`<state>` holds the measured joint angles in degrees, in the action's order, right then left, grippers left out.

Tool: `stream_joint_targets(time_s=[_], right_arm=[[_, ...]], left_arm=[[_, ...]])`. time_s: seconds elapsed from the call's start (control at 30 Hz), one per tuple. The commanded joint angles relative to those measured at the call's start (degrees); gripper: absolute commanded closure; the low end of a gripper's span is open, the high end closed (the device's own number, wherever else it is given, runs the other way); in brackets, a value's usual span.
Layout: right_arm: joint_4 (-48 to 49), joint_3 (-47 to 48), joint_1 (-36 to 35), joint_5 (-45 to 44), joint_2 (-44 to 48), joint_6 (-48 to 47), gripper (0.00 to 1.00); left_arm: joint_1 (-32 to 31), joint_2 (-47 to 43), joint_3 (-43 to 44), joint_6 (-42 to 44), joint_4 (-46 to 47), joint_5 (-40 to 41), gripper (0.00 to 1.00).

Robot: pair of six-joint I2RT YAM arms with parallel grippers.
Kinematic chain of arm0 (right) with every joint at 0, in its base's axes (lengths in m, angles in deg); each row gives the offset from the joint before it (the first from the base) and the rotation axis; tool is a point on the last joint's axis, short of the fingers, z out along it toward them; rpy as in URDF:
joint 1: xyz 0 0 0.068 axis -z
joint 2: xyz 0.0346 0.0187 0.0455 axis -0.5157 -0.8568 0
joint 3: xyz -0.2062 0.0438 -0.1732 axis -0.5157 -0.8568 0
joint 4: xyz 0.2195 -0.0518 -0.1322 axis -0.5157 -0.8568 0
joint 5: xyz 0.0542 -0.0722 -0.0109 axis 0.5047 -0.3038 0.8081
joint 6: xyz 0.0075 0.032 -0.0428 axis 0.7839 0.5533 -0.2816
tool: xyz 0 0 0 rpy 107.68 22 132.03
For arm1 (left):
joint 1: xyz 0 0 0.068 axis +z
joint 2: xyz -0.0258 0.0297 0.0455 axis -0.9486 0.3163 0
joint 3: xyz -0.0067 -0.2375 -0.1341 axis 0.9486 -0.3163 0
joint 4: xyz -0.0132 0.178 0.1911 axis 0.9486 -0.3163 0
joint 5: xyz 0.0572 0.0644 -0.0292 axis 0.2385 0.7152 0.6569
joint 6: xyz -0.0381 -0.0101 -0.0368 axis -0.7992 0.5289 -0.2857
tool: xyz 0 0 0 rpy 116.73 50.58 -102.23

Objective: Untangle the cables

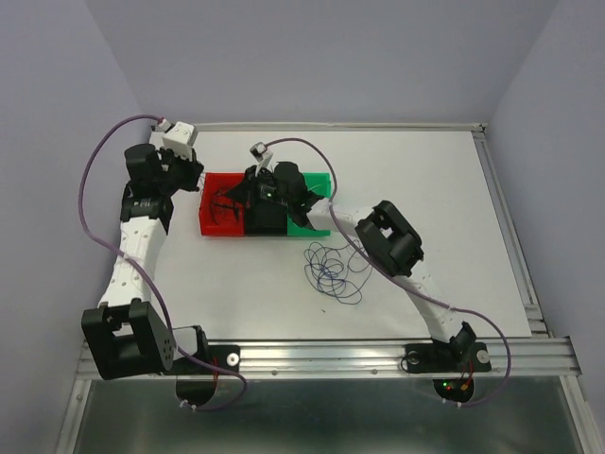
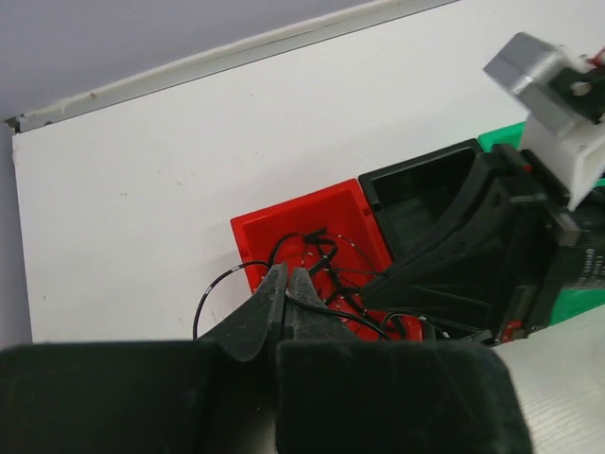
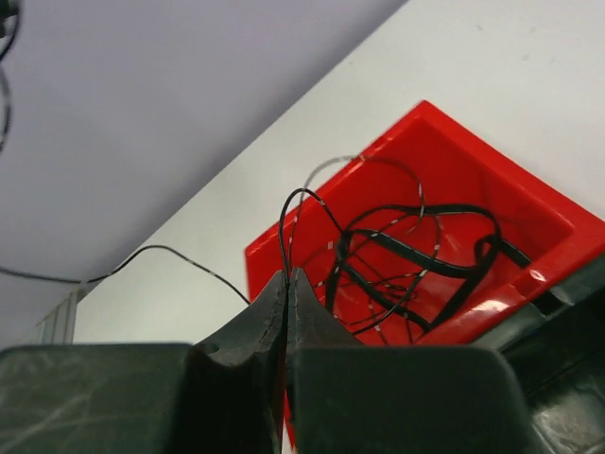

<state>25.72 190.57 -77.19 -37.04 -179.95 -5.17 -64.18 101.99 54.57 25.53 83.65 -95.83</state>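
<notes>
The right gripper (image 3: pixel 286 282), fingers pressed together, is pinching a thin strand of the black cables (image 3: pixel 444 208) that are lying tangled in the red bin (image 3: pixel 454 156), left of centre. The left gripper (image 2: pixel 286 282) is moving closed, high up to the left of the bin, and whether it is gripping a strand is unclear. Dark blue loops (image 1: pixel 328 272) are sprawling on the white table (image 1: pixel 425 180), centre frame.

Evenly lit from overhead; faint shadows; glare on glossy red plastic bin (image 3: pixel 454 180) at four o'clock; soft-focus foreground.
</notes>
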Motion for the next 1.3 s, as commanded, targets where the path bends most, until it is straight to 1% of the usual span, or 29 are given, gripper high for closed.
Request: stream_joint_targets(time_s=[0.0,0.07,0.23,0.33,0.37,0.4,0.5,0.53,0.57,0.6,0.67,0.7,0.8,0.83,0.97,1.03,1.17,1.27], right_arm=[[-3.2,5.4,-0.1,-6.7,-1.1,1.6,0.99],[-3.3,4.3,-0.6,-11.0,-0.8,1.7,0.99],[-7.9,5.5,-3.0,-17.9,-0.3,-1.5,0.99],[-8.2,5.4,-3.9,-19.7,0.4,-2.8,0.91],[-8.1,4.6,-3.8,-21.0,0.8,-2.7,0.86],[-8.0,3.9,-3.9,-21.6,1.9,-2.9,0.84],[-4.1,-2.5,-3.9,-22.6,4.9,-3.3,0.72],[-0.7,-4.3,-3.9,-22.5,7.2,-3.5,0.68],[0.6,-6.0,-3.9,-22.8,8.1,-3.6,0.63],[1.4,-8.4,-3.9,-23.6,9.1,-3.9,0.62],[2.7,-9.9,-3.9,-24.1,10.9,-4.4,0.62],[3.0,-10.3,-3.9,-24.1,11.3,-4.5,0.62],[4.7,-14.1,-3.9,-24.1,13.5,-4.7,0.59],[5.3,-15.2,-3.9,-25.7,14.3,-4.7,0.58],[8.0,-21.3,-3.9,-27.6,18.8,-4.9,0.48],[9.0,-23.5,-3.9,-29.0,21.6,-5.4,0.48],[12.4,-31.9,-3.8,-31.6,27.0,-5.5,0.48],[14.1,-35.6,-3.9,-33.3,30.8,-5.7,0.48]], left_arm=[[-4.7,2.6,0.9,1.4,3.7,2.4,1.0],[-6.7,3.9,0.9,0.6,4.1,6.6,1.0],[-6.9,6.8,-0.4,-1.9,7.9,11.5,1.0],[-6.9,8.8,-0.4,-2.1,8.0,12.2,1.0],[-7.0,9.4,-0.4,-2.0,8.1,12.5,1.0],[-7.1,10.6,-0.4,-2.0,8.2,13.0,1.0],[-7.1,13.7,0.2,-2.1,8.8,13.5,1.0],[-7.1,14.5,0.5,-2.0,8.9,13.4,1.0],[-7.2,15.2,0.8,-1.9,8.9,13.4,1.0],[-7.2,16.7,1.3,-1.9,8.9,13.6,1.0],[-7.2,17.7,1.7,-1.6,8.9,15.7,1.0],[-9.0,18.2,1.7,-1.6,9.0,16.7,1.0],[-9.6,19.2,1.7,-1.5,9.6,18.1,1.0],[-9.7,19.4,1.8,-1.5,9.7,18.9,1.0],[-9.9,19.9,1.7,-1.4,10.0,20.5,1.0],[-10.7,19.6,1.0,-1.1,10.9,23.5,1.0],[-12.4,20.0,0.6,0.0,11.7,29.9,1.0],[-12.3,21.0,0.9,0.2,11.7,31.1,1.0]])
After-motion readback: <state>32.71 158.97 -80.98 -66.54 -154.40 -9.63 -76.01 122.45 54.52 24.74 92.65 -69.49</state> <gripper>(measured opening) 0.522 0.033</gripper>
